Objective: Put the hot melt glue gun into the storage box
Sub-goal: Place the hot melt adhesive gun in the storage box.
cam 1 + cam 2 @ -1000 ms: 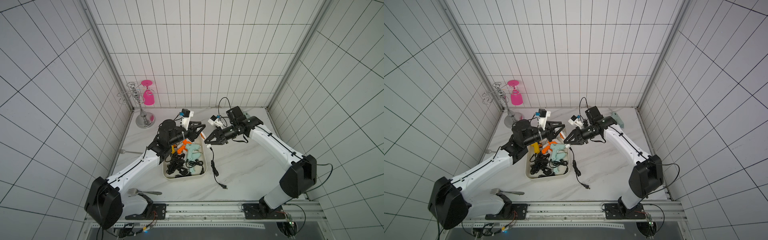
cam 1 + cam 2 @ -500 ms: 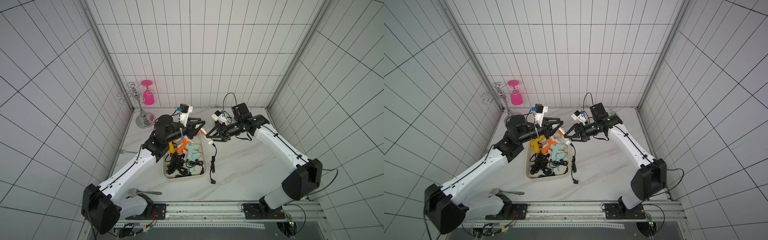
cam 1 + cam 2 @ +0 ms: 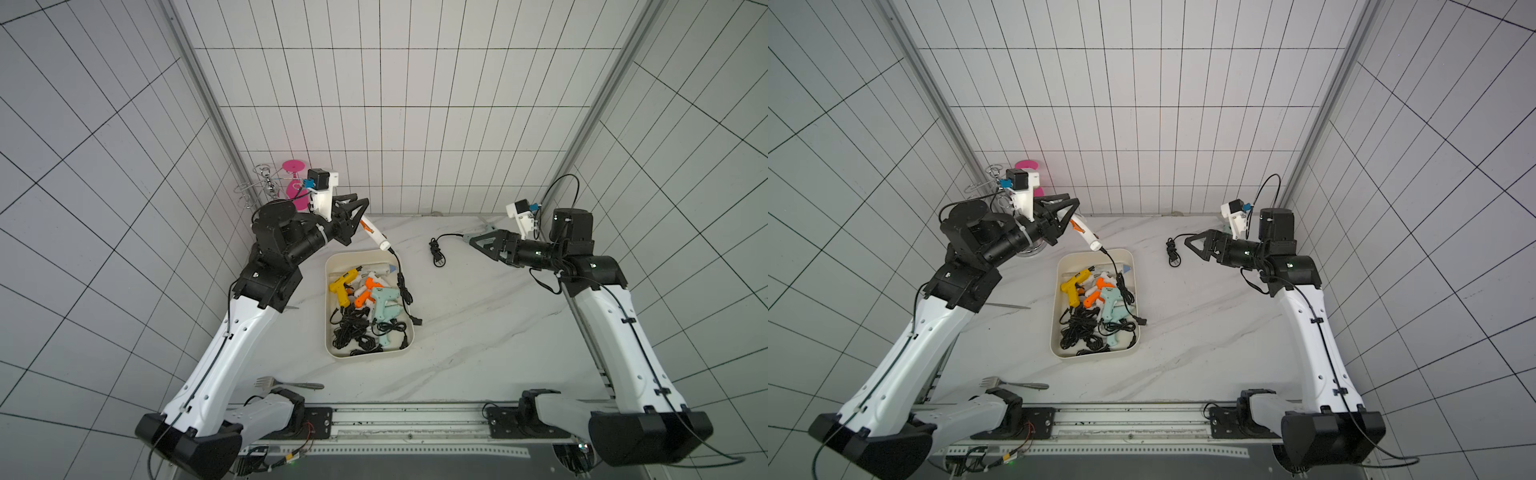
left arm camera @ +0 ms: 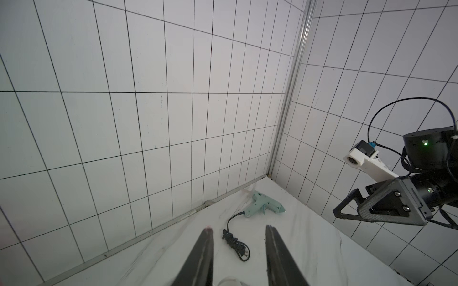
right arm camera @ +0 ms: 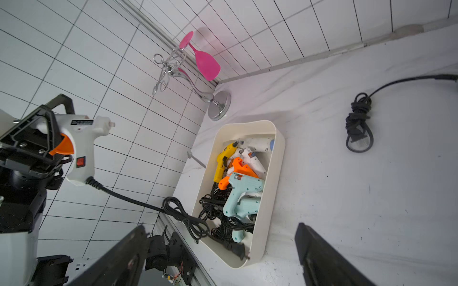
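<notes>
The handover is over. The right pincer (image 3: 476, 240), pinched shut close beside the left one a second ago, now stands wide open and empty, well away at about 3 o'clock from the storage box (image 3: 326, 303).

The left pincer (image 3: 359, 203) alone carries the white hot melt glue gun (image 3: 376, 237), clamped on its body by the orange trigger (image 5: 63, 146). It now sits higher and farther back, so the gun hangs in the air just beyond the box's 12 o'clock end, not yet inside.

The gun's black cord (image 3: 401, 286) trails down along the 3 o'clock wall. Its plug (image 3: 417, 321) lies right at that rim; in or out, I cannot tell.

By the look of it, the left arm must lower and let go over the pile of guns (image 3: 365, 291) already stored. A mint gun (image 4: 260, 207) waits on the counter (image 3: 478, 332) near the far corner, probably the right arm's next target.
</notes>
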Robot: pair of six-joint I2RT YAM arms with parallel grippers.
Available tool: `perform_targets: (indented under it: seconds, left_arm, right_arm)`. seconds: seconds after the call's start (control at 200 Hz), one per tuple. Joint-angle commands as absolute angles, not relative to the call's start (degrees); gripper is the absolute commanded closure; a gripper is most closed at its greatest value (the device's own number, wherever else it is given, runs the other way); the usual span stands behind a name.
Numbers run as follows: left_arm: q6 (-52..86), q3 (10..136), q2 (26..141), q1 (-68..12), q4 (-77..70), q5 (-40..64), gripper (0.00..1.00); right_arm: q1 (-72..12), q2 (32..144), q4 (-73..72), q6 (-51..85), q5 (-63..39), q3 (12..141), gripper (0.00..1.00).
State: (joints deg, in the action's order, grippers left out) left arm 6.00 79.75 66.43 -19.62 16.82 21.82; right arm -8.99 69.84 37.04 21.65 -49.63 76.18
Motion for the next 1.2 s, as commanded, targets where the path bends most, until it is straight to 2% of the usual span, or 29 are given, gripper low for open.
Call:
perform_targets:
  seconds: [0.0, 0.2, 0.395, 0.555, 0.69, 0.979, 1.194]
  left_arm:
    - [1.1, 79.0, 66.4, -19.0, 26.7, 21.5, 1.00]
    - [-3.4, 73.3, 65.9, -17.7, 34.6, 11.2, 1.00]
    - [-10.8, 76.0, 70.6, -17.6, 45.7, 3.4, 1.00]
    - [-14.6, 77.1, 74.4, -19.5, 47.5, -0.9, 1.00]
    - [-18.5, 79.1, 82.8, -25.1, 47.8, -8.5, 1.00]
    - [-21.4, 88.4, 105.5, -33.2, 49.9, -33.2, 1.00]
    - [-22.7, 90.4, 114.2, -34.9, 48.0, -42.3, 1.00]
  right_arm:
    - [-8.9, 70.3, 35.9, 22.3, -48.6, 73.0, 0.05]
    - [-8.9, 70.7, 33.3, 23.5, -48.5, 70.0, 0.05]
    - [-9.2, 72.2, 33.1, 23.1, -48.7, 68.5, 0.05]
    - [-9.4, 74.0, 33.1, 22.8, -48.7, 67.6, 0.05]
    - [-10.0, 75.7, 33.0, 22.8, -48.7, 66.8, 0.06]
    - [-10.6, 76.0, 33.0, 22.3, -45.2, 65.5, 0.06]
    - [-10.6, 76.2, 34.4, 21.8, -42.1, 65.0, 0.06]
